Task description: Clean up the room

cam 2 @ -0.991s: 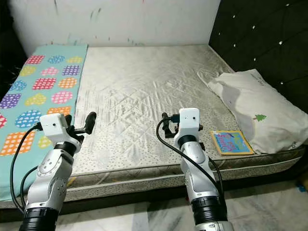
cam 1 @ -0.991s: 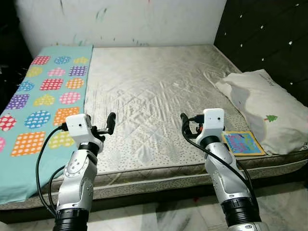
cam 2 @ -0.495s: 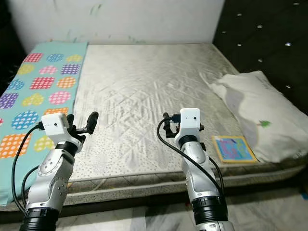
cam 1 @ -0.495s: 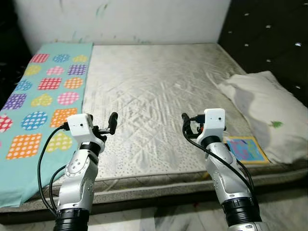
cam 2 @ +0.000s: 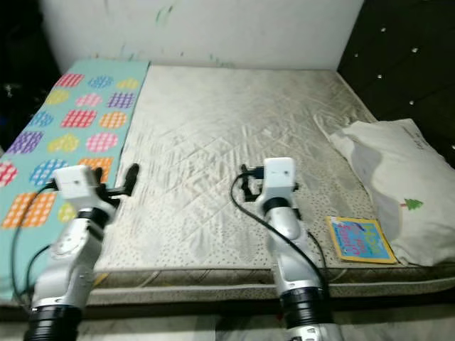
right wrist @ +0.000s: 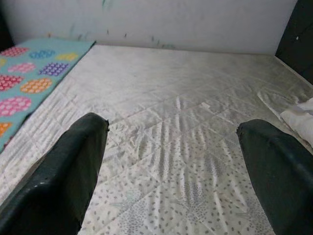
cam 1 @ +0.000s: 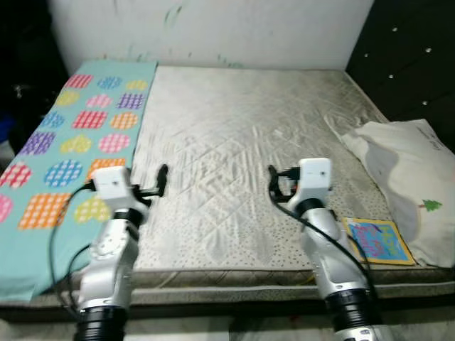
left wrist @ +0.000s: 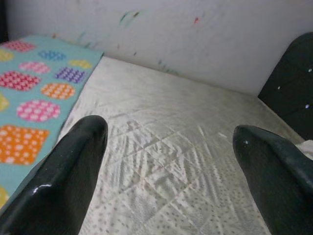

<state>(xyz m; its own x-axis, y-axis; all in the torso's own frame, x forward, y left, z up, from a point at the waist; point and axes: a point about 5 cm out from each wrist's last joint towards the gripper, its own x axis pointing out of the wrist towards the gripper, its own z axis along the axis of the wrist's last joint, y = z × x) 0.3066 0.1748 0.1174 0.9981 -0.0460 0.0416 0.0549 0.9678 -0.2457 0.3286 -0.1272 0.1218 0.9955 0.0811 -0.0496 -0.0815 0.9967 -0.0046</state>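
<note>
The bed [cam 1: 242, 156] is taking up most of the room ahead, its bare quilted mattress lying crumpled in the middle, and it is the thing the tidying seems to turn on. A spotted blanket [cam 1: 67, 153] is covering the strip along the robot's left edge. A white pillow [cam 1: 409, 181] is slumping on the right side against the dark padded headboard [cam 1: 419, 64], and a small picture book [cam 1: 377, 240] is lying flat just beside it, near the front edge of the mattress.

The left gripper [left wrist: 168, 161] and the right gripper [right wrist: 171, 161] are both hovering over the mattress near its front edge, each with its jaws wide apart and holding nothing.

The likeliest slip is with the book: lying so near the edge, a sideways nudge from the right gripper could push it off onto the floor. Being thin and flat, it could also slide away under the fingers rather than lift. A grab at the pillow could drag the book along, since the two are lying so close.
</note>
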